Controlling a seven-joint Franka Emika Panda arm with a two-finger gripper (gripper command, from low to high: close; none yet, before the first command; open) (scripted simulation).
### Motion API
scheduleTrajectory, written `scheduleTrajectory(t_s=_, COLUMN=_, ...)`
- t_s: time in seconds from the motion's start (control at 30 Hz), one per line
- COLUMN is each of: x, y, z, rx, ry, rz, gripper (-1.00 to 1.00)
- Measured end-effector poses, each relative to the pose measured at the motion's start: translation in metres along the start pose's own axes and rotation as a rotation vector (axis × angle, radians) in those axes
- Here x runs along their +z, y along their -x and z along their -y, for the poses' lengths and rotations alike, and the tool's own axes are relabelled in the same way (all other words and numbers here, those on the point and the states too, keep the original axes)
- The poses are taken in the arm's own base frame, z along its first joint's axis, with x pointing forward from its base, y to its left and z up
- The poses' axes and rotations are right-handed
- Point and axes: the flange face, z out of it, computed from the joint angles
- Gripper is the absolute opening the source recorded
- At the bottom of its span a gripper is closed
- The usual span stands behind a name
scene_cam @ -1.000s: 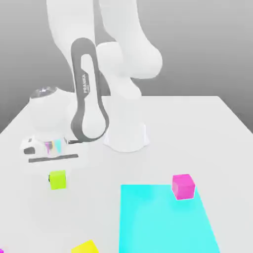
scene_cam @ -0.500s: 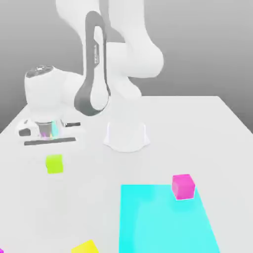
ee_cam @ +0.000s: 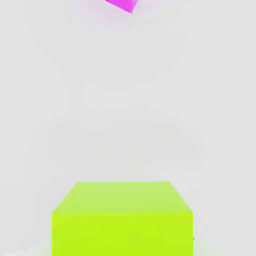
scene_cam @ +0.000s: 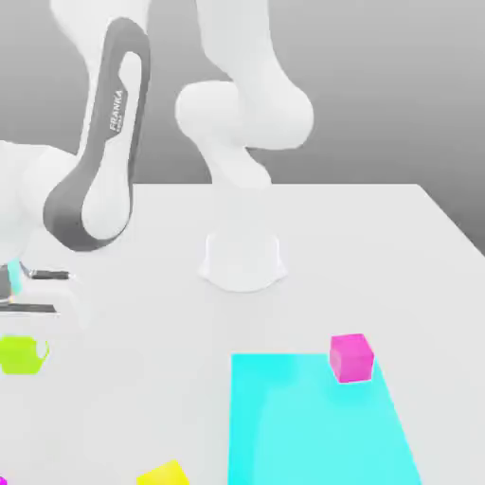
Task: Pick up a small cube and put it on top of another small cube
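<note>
Lime-green cube (scene_cam: 21, 354): you will find it at the far left edge of the exterior view, held above the white bench (scene_cam: 379, 246), just below the robot's hand. In the hand view it sits close and large, square to the camera.
Tool (scene_cam: 24, 308): it is low over the left of the bench, right above the lime-green cube. Its fingers have hold of the cube.
Magenta cube (scene_cam: 351, 357): it rests on the far right corner of the cyan mat (scene_cam: 317, 422), well apart from the lime-green cube.
Yellow cube (scene_cam: 163, 474): it lies at the near edge, between the lime-green cube and the mat.
Risk, grasp: the lime-green cube is already held, so this risk is past.
Risk, carry: the path to the magenta cube crosses most of the bench; a weak grip may let the cube slip.
Risk, placing: the target is small, so a slight offset could topple the stack.
Surface: a plain, smooth white bench with one flat cyan mat.
Room: a bare grey backdrop.
</note>
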Motion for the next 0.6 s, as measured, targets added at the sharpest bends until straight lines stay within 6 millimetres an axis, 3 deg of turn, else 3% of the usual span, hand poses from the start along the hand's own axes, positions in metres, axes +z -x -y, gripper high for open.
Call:
scheduleTrajectory(t_s=0.17, x=-0.017, y=-0.040, z=0.042, rx=0.046, ry=-0.013, rz=-0.014, gripper=-1.00)
scheduleTrajectory(t_s=0.33, x=-0.035, y=-0.069, z=0.096, rx=0.061, ry=-0.036, rz=-0.035, gripper=-1.00)
scheduleTrajectory(t_s=0.43, x=0.005, y=-0.076, z=0.108, rx=0.061, ry=-0.040, rz=-0.039, gripper=-1.00)
scheduleTrajectory(t_s=0.47, x=0.016, y=-0.076, z=0.108, rx=0.061, ry=-0.040, rz=-0.039, gripper=1.00)
scheduleTrajectory(t_s=0.6, x=0.016, y=-0.076, z=0.108, rx=0.061, ry=-0.040, rz=-0.039, gripper=1.00)
